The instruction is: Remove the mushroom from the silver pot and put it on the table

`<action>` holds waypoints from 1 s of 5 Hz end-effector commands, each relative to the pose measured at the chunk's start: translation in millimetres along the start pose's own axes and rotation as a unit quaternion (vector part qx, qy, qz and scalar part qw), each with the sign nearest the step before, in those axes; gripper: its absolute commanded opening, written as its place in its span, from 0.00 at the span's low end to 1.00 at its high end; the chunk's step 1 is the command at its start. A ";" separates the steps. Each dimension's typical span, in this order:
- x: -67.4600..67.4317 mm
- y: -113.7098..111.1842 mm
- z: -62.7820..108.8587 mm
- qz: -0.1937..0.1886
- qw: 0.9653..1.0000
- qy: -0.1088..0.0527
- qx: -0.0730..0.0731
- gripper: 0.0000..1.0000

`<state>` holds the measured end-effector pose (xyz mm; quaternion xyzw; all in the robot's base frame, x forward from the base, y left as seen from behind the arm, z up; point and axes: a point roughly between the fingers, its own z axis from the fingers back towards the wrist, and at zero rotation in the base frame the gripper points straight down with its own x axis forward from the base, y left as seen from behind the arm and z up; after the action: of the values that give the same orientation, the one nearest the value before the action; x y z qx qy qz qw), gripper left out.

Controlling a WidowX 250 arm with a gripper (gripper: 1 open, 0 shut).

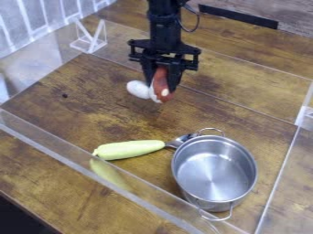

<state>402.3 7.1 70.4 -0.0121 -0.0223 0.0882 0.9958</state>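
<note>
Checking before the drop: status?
Gripper shut on mushroom, above the table. Silver pot empty, near the front wall. Yellow-green-handled spoon beside the pot, clear of the gripper.

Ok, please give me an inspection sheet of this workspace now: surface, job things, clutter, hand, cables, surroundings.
Surface: brown wooden table, knots visible.
Job things: mushroom gripped, out of the pot; silver pot looks empty, standing near the front right.
Clutter: yellow-green-handled spoon lying left of the pot.
Hand: hand pointing down, shut on the mushroom.
Cables: dark cable along the arm.
Surroundings: clear acrylic walls around the table.
</note>
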 end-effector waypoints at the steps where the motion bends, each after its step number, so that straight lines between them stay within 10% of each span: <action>1: 14.7 10.3 22.2 -0.009 0.999 -0.031 -0.007 0.00; 2: 14.6 -0.4 23.2 -0.008 0.999 -0.034 -0.011 1.00; 5: 14.4 3.3 17.7 0.034 0.998 -0.043 -0.009 1.00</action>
<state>410.4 15.1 66.1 -0.0171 -0.0372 0.1264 0.9911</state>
